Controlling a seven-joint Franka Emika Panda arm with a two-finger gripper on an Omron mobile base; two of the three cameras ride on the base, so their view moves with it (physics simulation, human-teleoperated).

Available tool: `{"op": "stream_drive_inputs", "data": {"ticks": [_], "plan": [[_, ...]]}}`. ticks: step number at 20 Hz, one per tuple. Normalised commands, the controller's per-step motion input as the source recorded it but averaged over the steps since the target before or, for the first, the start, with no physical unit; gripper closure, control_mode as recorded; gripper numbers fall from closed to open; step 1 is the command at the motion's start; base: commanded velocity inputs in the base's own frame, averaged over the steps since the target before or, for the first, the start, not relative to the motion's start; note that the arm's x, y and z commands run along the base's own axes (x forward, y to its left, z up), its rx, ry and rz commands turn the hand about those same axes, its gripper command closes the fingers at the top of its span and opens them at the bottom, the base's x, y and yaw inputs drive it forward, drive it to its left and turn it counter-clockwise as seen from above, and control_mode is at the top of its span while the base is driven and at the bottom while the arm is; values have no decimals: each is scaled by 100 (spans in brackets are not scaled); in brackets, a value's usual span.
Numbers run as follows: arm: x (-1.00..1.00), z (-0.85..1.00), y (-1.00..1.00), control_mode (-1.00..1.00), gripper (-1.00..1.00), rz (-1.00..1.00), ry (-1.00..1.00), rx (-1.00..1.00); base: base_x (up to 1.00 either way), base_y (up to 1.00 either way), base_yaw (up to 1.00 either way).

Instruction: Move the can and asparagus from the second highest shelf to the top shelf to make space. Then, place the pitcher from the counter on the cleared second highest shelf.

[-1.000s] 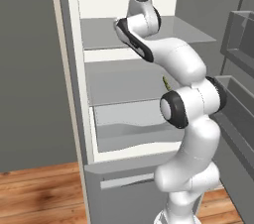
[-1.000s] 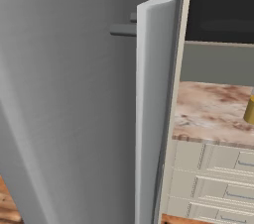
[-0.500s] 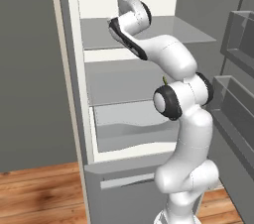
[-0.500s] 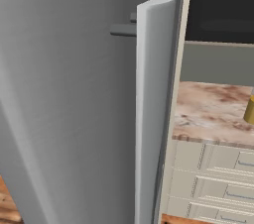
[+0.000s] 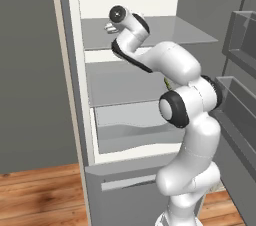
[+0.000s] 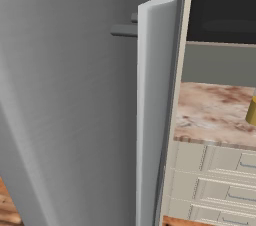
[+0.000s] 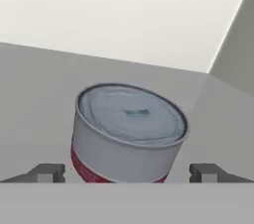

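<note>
The can [image 7: 128, 134] is seen in the hand view on the top shelf [image 7: 39, 99], upright, near the white back wall. The gripper [image 7: 127, 172] is spread wide, its fingers [image 7: 47, 172] set well apart on either side of the can and apparently clear of it. The step is judged to be the release: the hand is best drawn straight back so the can is not tipped. The can is squat and grey, with a dark red band low down. The asparagus [image 5: 167, 83] is glimpsed behind the arm.
</note>
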Motion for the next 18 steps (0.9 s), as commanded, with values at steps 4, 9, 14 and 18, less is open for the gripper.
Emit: {"op": "stream_drive_inputs", "data": {"ticks": [4,9,14,18], "plan": [[-41,4,0,-100,-100,-7,-8,0,0,0,0],[-58,19,0,-100,-100,0,0,0,0,0,0],[-93,5,0,-100,-100,0,7,0,0,0,0],[-100,0,0,-100,-100,0,14,0,0,0,0]]}}
